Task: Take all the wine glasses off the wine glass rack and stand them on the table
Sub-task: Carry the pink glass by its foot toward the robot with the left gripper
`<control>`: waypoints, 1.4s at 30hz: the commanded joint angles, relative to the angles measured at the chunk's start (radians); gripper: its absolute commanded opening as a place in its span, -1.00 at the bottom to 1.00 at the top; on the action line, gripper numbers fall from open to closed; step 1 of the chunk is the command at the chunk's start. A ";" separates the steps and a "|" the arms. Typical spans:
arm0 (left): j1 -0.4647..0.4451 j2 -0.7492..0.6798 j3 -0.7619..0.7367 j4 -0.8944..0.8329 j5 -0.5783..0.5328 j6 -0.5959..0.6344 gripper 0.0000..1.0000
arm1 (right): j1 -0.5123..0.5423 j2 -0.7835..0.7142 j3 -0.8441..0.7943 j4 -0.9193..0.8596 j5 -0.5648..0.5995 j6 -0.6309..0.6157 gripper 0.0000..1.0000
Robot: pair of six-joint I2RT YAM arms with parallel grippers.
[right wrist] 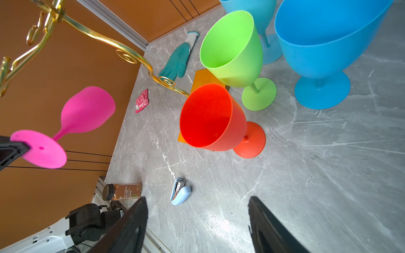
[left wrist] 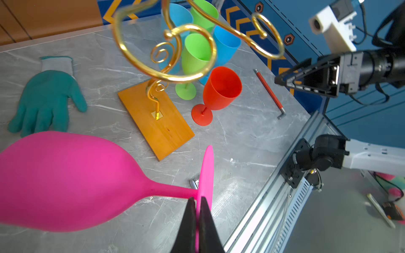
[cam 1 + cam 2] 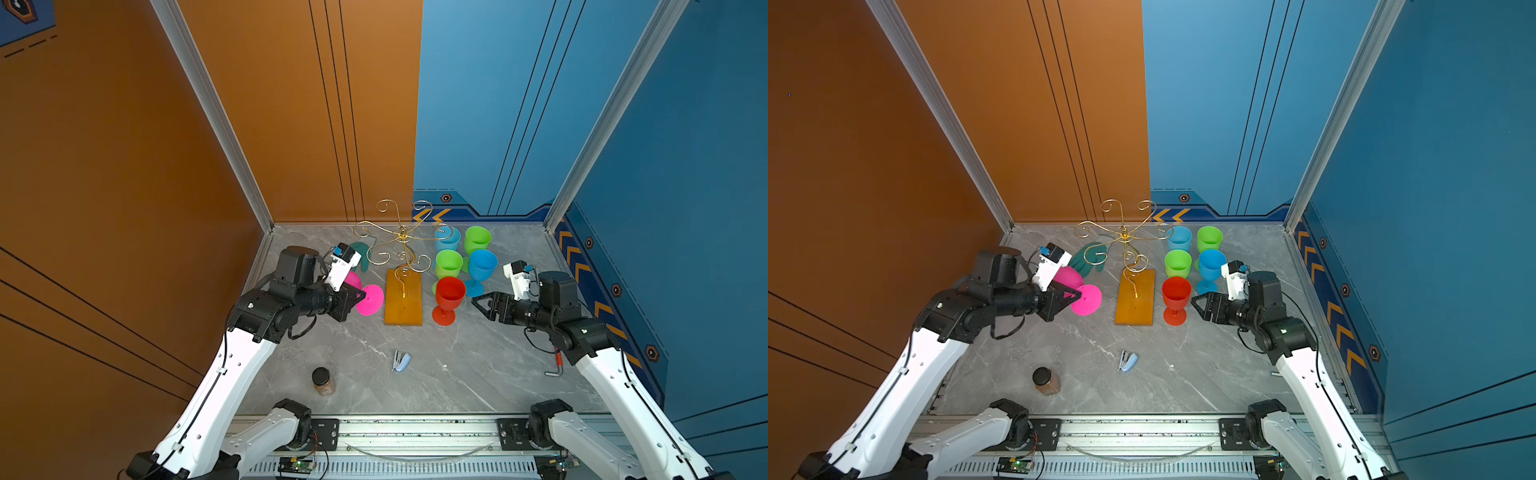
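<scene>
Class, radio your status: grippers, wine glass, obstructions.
Left gripper shut on pink wine glass foot. Glass off rack. Right gripper open, empty. Nothing blocking.

Two white-and-black robot arms rise from the near edge of the worktop (image 3: 457, 374), one by each near corner. The left arm (image 3: 232, 365) slants up along the left edge, bends at a black elbow and points its wrist level toward the middle. The left end effector (image 3: 362, 296) has its two dark fingers (image 2: 189, 219) pinched on the rim of the foot of a pink wine glass (image 2: 65, 179), which lies sideways, clear of the worktop. The right arm (image 3: 615, 374) mirrors it along the right edge, wrist level and aimed inward. The right end effector (image 3: 478, 305) has its jaws spread wide, with nothing between them.
</scene>
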 commanded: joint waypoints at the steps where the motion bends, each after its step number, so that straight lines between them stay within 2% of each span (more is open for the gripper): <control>1: -0.078 -0.044 -0.025 -0.024 -0.021 0.076 -1.00 | 0.011 0.011 0.028 -0.026 0.022 -0.019 0.48; 7: -0.212 -0.065 -0.051 -0.023 -0.053 0.105 -1.00 | 0.021 0.024 0.031 -0.026 0.026 -0.020 0.47; 19: -0.445 -0.030 -0.085 -0.017 -0.185 0.180 -1.00 | 0.045 0.048 0.046 -0.028 0.029 -0.020 0.48; 22: -0.514 -0.018 -0.099 0.005 -0.260 0.201 -1.00 | 0.054 0.058 0.053 -0.036 0.038 -0.020 0.47; 36: -0.726 -0.076 -0.244 0.179 -0.396 0.411 -1.00 | 0.071 0.088 0.086 -0.070 0.039 -0.035 0.47; 42: -0.809 -0.073 -0.302 0.211 -0.505 0.505 -1.00 | 0.076 0.104 0.108 -0.083 0.019 -0.029 0.45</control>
